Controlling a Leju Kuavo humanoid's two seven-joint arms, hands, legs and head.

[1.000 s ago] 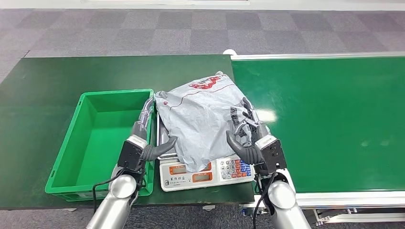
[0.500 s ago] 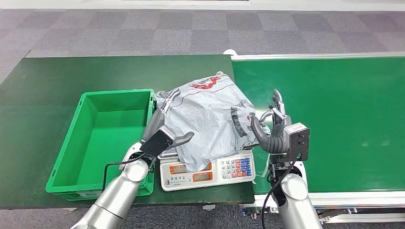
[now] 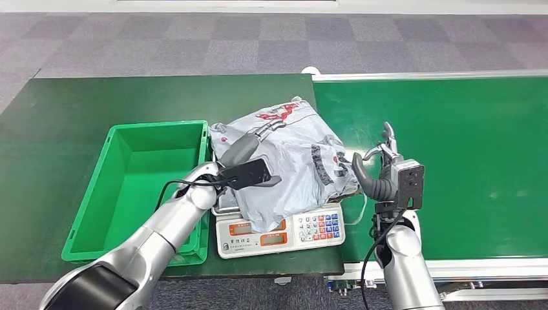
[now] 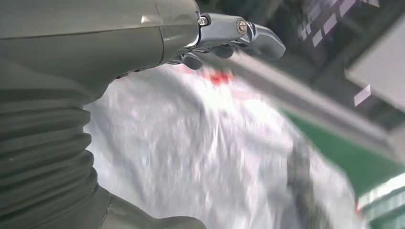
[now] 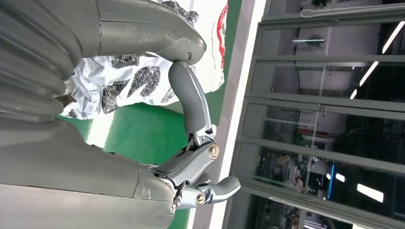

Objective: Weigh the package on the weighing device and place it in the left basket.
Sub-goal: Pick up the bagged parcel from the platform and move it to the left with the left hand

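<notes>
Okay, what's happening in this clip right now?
A grey package lies on the scale, beside the green basket. The left hand reaches over the package with fingers apart. The right hand is off to the side above the conveyor belt, open, holding nothing. The basket holds nothing.

Dark green table [image 3: 97, 103], green basket [image 3: 123, 213], scale [image 3: 284, 231]

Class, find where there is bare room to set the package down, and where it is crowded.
Free: the green basket, empty inside, left of the scale; the conveyor belt beyond the right hand. Crowded: the scale, covered by the package under the left hand.
</notes>
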